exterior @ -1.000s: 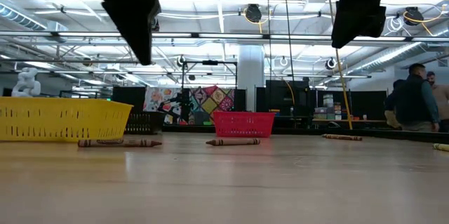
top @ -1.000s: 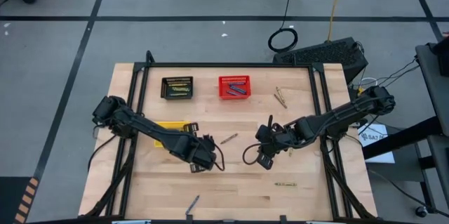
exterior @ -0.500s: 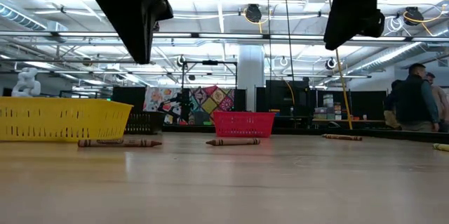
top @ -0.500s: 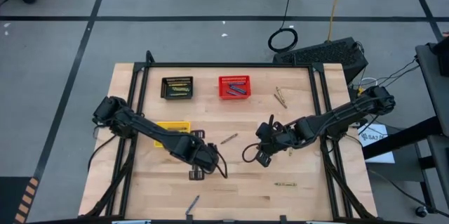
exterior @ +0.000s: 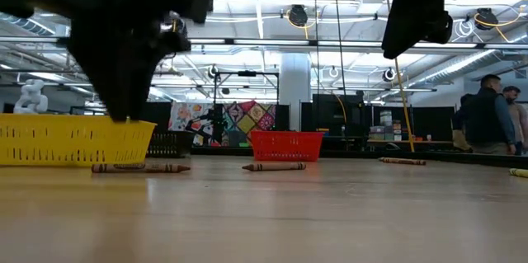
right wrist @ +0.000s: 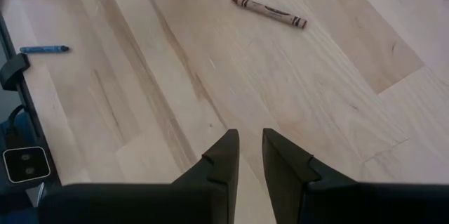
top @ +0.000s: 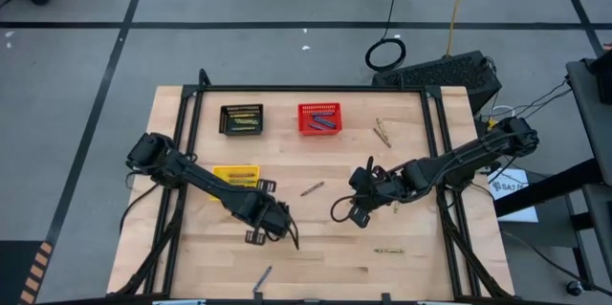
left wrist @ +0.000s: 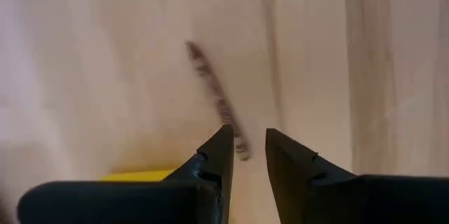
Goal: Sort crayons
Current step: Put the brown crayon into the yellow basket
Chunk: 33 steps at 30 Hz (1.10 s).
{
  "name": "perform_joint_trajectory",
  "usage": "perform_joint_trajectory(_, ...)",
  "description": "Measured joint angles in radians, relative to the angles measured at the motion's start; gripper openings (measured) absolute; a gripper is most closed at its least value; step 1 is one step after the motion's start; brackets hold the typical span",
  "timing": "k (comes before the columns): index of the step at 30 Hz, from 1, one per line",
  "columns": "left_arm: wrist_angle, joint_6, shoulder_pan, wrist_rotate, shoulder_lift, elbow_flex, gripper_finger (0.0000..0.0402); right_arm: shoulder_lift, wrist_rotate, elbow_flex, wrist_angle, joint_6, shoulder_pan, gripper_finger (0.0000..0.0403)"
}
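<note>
My left gripper (top: 260, 234) points down over the table near the yellow basket (top: 236, 175). It is open, just above a brown crayon (left wrist: 216, 100) that lies flat on the wood (exterior: 140, 167). My right gripper (top: 358, 213) hangs above mid-table, open by a narrow gap (right wrist: 250, 147), with nothing between its fingers. A second brown crayon (top: 312, 188) lies between the two arms. Loose crayons also lie near the front: a blue one (top: 263, 278) and a yellow-green one (top: 388, 250). Two more (top: 382, 133) lie at the far right.
A black basket (top: 241, 119) and a red basket (top: 319, 119), both with crayons in them, stand near the far edge. People stand in the room beyond the table (exterior: 487, 119). Bare wood stretches along the near edge.
My left gripper has sunk toward the table and shifted a little toward the near left, rolling about its own axis as it went. The crayons and baskets lie where they were.
</note>
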Motion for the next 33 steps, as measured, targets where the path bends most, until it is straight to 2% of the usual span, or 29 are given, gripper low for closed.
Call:
perform_joint_trajectory(5, 0.103, 0.000, 0.040, 0.029, 0.000, -0.094, 0.0082, 0.000, 0.000, 0.000, 0.000, -0.001, 0.003, 0.0052)
perform_joint_trajectory(18, 0.209, -0.004, 0.115, 0.078, 0.000, -0.107, 0.0082, 0.000, 0.004, 0.000, 0.000, -0.010, 0.014, 0.0052)
perform_joint_trajectory(23, 0.294, -0.027, 0.123, 0.110, 0.000, -0.141, 0.0082, 0.000, 0.004, 0.000, 0.000, -0.010, 0.014, 0.0052)
perform_joint_trajectory(29, 0.307, -0.105, 0.138, 0.103, 0.005, -0.218, 0.0082, 0.000, 0.003, 0.000, 0.000, -0.009, 0.014, 0.0052)
perform_joint_trajectory(33, 0.391, -0.139, 0.136, 0.093, -0.002, -0.268, 0.0082, 0.000, 0.003, 0.000, 0.000, -0.012, 0.014, 0.0052)
